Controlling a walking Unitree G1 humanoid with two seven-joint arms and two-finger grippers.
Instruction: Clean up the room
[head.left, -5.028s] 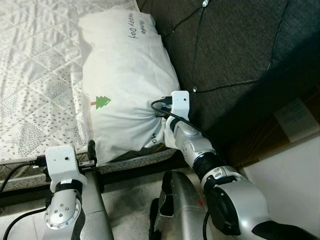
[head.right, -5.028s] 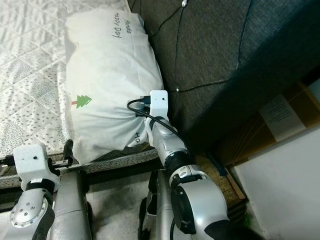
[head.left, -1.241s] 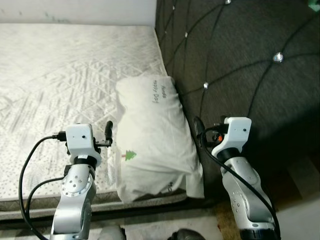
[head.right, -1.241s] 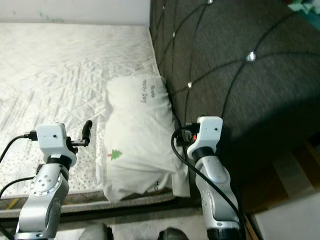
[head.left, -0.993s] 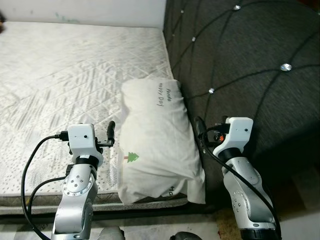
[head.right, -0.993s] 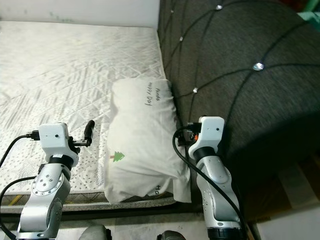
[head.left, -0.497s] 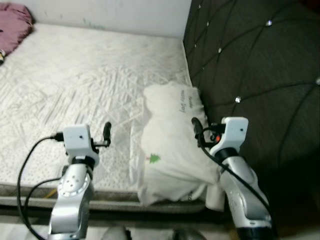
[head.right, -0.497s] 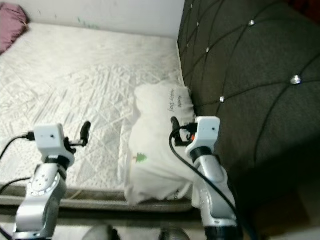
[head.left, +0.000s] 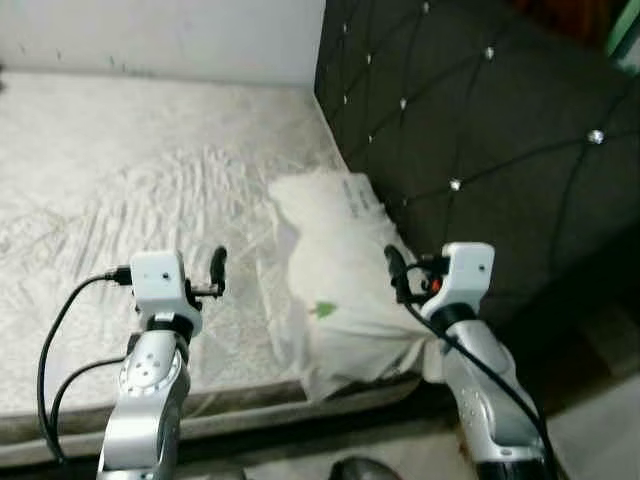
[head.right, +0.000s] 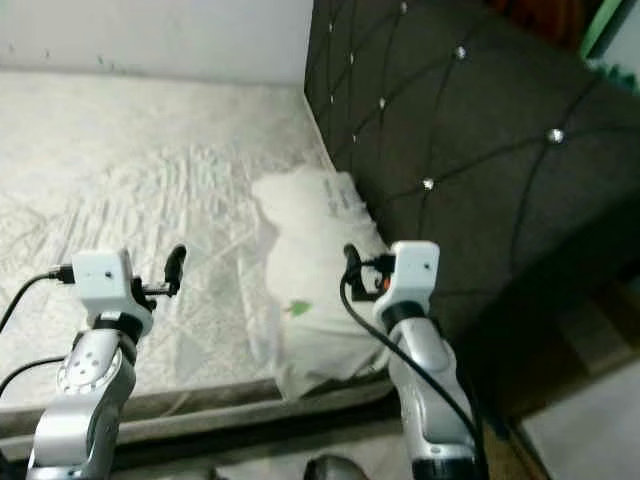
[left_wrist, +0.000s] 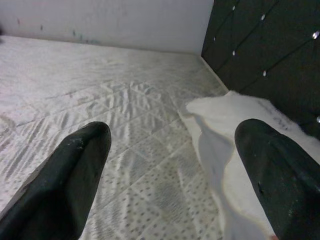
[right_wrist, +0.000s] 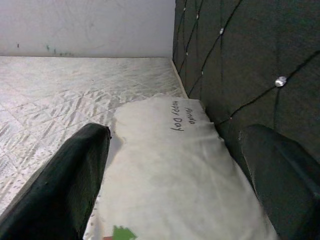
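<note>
A white pillow (head.left: 340, 270) with a small green tree print and dark lettering lies on the bed against the headboard, its near end at the mattress edge. My left gripper (left_wrist: 172, 135) is raised over the mattress to the left of the pillow, open and holding nothing. My right gripper (right_wrist: 175, 135) hovers above the pillow's near right corner, beside the headboard, and it is also open and holding nothing. In the left eye view, one black finger of each gripper sticks up: left (head.left: 218, 264), right (head.left: 394, 268).
The quilted white mattress (head.left: 120, 170) stretches left and back to a pale wall (head.left: 150, 35). A dark tufted headboard (head.left: 480, 130) with shiny studs rises along the right. Light floor (head.left: 600, 430) shows at the lower right, past the bed's corner.
The camera has swung, so the whole scene has shifted. Five seconds ago my right gripper was low at the pillow's near end; both grippers are now raised. The pillow stays by the headboard.
</note>
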